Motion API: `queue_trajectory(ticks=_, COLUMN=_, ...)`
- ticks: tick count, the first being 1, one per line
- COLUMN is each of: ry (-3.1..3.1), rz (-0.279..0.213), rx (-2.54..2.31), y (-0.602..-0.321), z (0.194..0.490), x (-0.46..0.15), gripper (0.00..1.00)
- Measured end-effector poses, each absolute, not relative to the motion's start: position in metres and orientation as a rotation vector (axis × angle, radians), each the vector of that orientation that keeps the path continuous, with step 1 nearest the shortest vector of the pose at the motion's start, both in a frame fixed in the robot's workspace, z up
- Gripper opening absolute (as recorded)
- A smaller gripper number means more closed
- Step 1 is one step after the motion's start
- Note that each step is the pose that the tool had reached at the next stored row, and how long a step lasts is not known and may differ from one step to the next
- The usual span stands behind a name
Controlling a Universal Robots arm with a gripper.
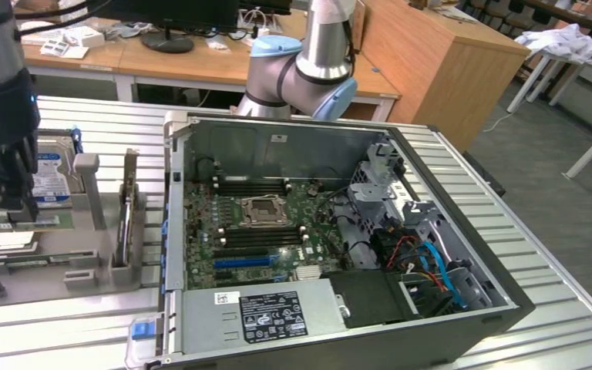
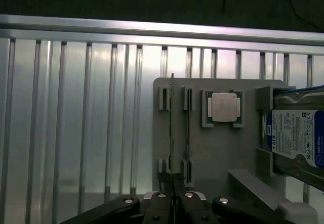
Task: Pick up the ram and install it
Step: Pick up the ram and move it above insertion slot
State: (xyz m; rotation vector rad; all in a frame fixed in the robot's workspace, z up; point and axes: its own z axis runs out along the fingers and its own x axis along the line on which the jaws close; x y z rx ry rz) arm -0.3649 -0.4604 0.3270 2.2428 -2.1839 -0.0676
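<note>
At the exterior view's left, hand (image 1: 3,204): raised well above the grey holder (image 1: 80,258), fingers pressed together on the ram (image 2: 172,128)
Ram: long green stick standing on its edge, seen edge-on in the wrist view; in line with the holder's outermost pair of slots; lifted clear of them
Second stick (image 2: 188,128): on edge in the next pair of slots, below and to one side of the ram, apart from the hand
CPU chip (image 2: 223,106): square, silver, flat in its recess on the holder, beside the sticks
Hard drive (image 2: 296,135): silver, blue label, upright at the holder's end away from the ram
Surface (image 1: 90,327): ribbed metal, carries holder and computer case (image 1: 502,304)
Computer case: open-sided, motherboard (image 1: 265,231) facing up, beside the holder toward the exterior view's right
</note>
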Motion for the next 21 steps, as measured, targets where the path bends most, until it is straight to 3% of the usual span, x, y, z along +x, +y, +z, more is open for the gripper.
queue_trajectory(ticks=21, ry=-2.184, rz=-0.068, rx=2.243, y=-0.460, z=0.381, x=-0.365, gripper=0.13)
